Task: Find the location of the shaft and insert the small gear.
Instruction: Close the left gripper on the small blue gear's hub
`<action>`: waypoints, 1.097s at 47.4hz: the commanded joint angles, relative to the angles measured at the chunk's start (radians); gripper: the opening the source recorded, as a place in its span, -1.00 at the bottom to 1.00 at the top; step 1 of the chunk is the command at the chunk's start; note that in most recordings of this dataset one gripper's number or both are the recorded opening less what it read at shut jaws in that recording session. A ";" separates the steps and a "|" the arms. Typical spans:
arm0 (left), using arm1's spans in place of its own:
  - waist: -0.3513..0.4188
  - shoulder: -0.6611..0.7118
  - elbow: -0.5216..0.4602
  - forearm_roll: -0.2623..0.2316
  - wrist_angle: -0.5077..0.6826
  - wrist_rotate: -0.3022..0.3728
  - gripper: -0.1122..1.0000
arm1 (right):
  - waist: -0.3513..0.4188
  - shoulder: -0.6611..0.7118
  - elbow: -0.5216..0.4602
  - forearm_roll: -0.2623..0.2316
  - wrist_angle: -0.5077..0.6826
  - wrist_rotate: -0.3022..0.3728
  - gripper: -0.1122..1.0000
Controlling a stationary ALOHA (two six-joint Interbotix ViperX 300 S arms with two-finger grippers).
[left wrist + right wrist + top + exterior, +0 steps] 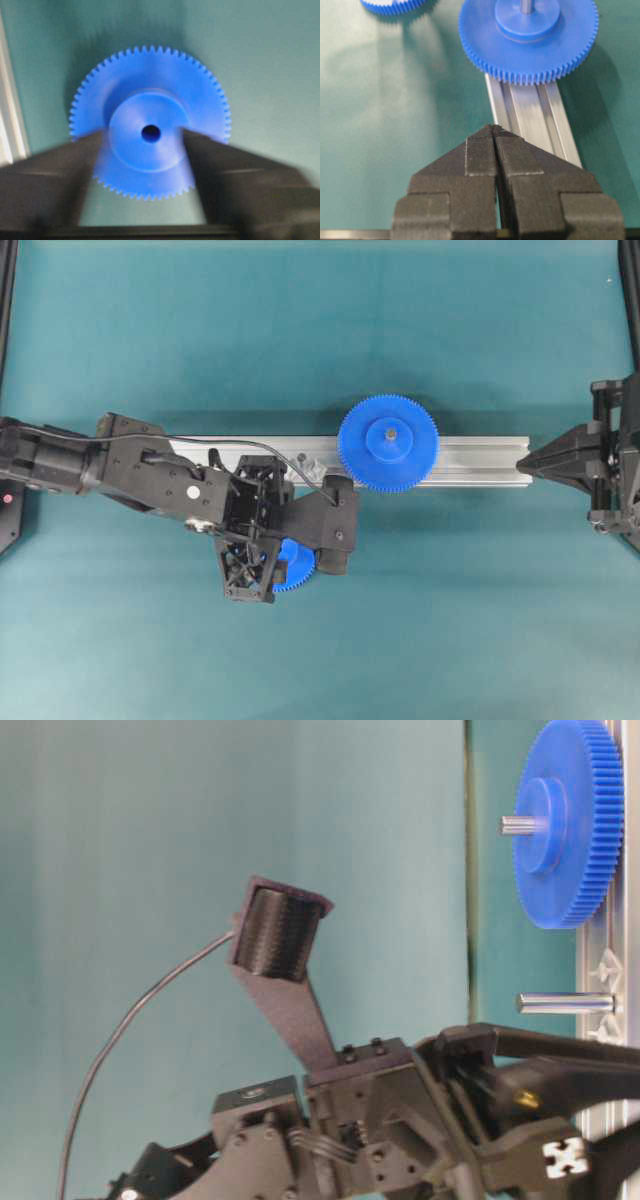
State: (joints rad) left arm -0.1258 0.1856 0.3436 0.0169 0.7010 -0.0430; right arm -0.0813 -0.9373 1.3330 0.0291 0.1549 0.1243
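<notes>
With the left gripper [145, 150] spread wide astride the hub of the small gear [150, 127], lying on the mat beside the rail [470, 460], an off-centre closure is risked, whereby the gear is tilted and the shaft [565, 1003] missed.

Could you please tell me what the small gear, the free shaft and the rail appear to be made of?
Small gear: apparently moulded plastic, uniform bright blue with a soft sheen.
Shaft: looks like polished metal, grey with a bright highlight.
Rail: probably extruded aluminium, silvery, brushed, with lengthwise grooves.
</notes>
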 commanded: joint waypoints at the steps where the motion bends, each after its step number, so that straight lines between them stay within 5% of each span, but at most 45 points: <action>1: -0.005 -0.012 -0.015 0.002 -0.006 0.000 0.66 | -0.003 0.006 -0.009 0.000 -0.009 0.009 -0.82; 6: -0.005 -0.011 -0.018 0.002 -0.006 0.000 0.90 | -0.003 0.003 -0.009 0.000 -0.011 0.009 -0.82; 52: -0.006 0.057 -0.037 0.002 0.005 -0.005 0.88 | -0.003 0.003 -0.002 0.000 -0.018 0.011 -0.82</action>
State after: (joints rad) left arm -0.1258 0.2562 0.3237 0.0169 0.7072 -0.0460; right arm -0.0828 -0.9388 1.3407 0.0291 0.1457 0.1243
